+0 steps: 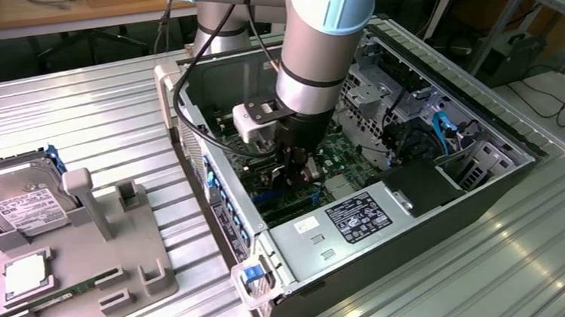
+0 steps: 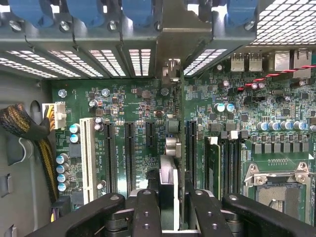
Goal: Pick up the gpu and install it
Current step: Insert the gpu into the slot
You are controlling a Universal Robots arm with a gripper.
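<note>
Inside the open computer case (image 1: 298, 225) on the ribbed metal table (image 1: 88, 121), the robot arm's hand (image 2: 170, 207) is clamped on the gpu (image 2: 170, 143), a thin card seen edge-on, held upright just above the green motherboard (image 2: 133, 113). In the wrist view the card's edge lies parallel to the long black expansion slots (image 2: 129, 158), its bracket end toward the perforated rear wall (image 2: 98, 59). Seating it well looks to call for keeping the card square over one slot and pressing straight down, without twisting against the capacitors (image 2: 74, 129) nearby. In the exterior view, a silver hard drive (image 1: 13, 196) with a white label rests on the grey parts holder (image 1: 90, 279), well apart from the case.
</note>
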